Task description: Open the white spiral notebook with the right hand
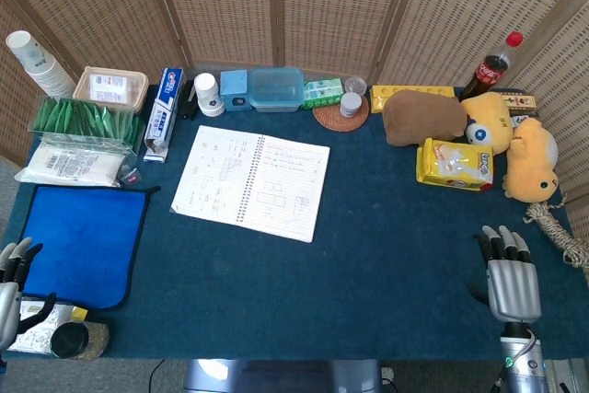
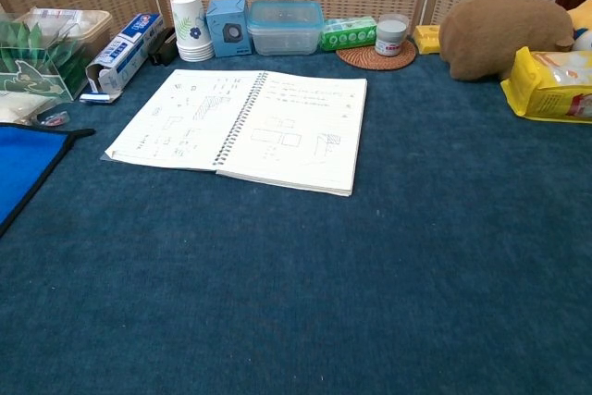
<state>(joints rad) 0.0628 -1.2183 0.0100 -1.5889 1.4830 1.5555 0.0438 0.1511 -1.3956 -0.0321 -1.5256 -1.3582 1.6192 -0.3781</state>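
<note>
White spiral notebook (image 1: 252, 182): lying open and flat on the blue table (image 1: 368, 255), centre-left, both pages showing pencil sketches. Blue mat (image 1: 81, 241): at 8 o'clock of it. Clear lidded container (image 1: 276, 89): at 12 o'clock. Right hand (image 1: 512, 283): at 4 o'clock, well apart, fingers spread, holding nothing. Left hand (image 1: 9, 284): table's 8 o'clock corner, fingers apart, holding nothing.

I'm looking at a notebook (image 1: 252, 181) of matt white paper with a wire spiral, lying on a matt, napped blue table cloth (image 1: 368, 264). My right hand (image 1: 512, 281) is showing smooth, shiny silver metal. The screen (image 1: 276, 6) behind is looking like woven cane.
</note>
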